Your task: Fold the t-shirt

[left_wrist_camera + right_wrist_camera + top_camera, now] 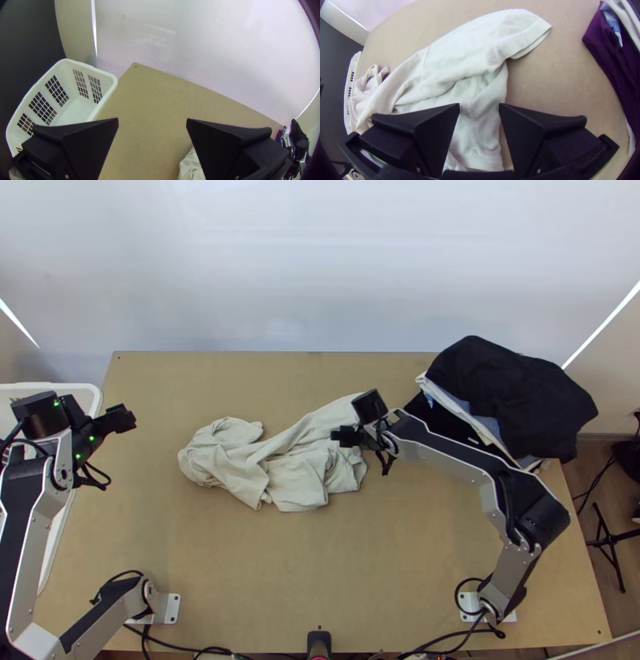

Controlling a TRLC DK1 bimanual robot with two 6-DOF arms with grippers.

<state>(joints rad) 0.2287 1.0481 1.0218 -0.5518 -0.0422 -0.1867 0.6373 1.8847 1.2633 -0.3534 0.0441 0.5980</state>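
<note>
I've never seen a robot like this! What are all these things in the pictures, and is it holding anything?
The machine has two arms, a left arm and a right arm, each ending in a gripper with two flat black fingers, a bit like a pinching hand. One picture looks down from high above the wooden table. The other two come from little cameras on the arms' wrists.

On the table lies a pale t-shirt, all crumpled and wrinkly. A pile of clothes sits at the right, with black cloth on top. At the left is a white basket.

Nothing is held: the left gripper is open near the basket, and the right gripper is open above the shirt.
</note>
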